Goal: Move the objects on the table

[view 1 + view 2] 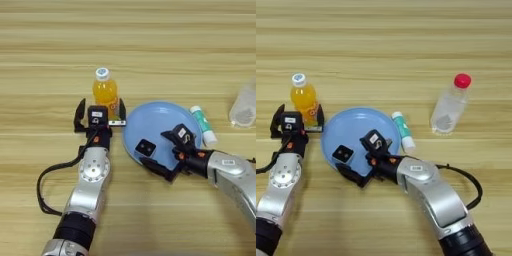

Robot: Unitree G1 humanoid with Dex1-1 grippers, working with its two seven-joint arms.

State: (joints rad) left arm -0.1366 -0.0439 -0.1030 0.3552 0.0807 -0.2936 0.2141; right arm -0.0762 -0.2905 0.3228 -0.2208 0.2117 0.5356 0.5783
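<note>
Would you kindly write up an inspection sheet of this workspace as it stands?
Surface: wooden table, plank grain running horizontally.
Job's things: orange-drink bottle upright; green-and-white tube lying beside the blue plate; black block on the plate.
Clutter: clear bottle with red cap, upright.
End effectors: left end effector open around the orange-drink bottle; right end effector open over the plate's near edge.
Cables: black cable looping beside the left arm; another behind the right arm.
Surroundings: nothing seen.
</note>
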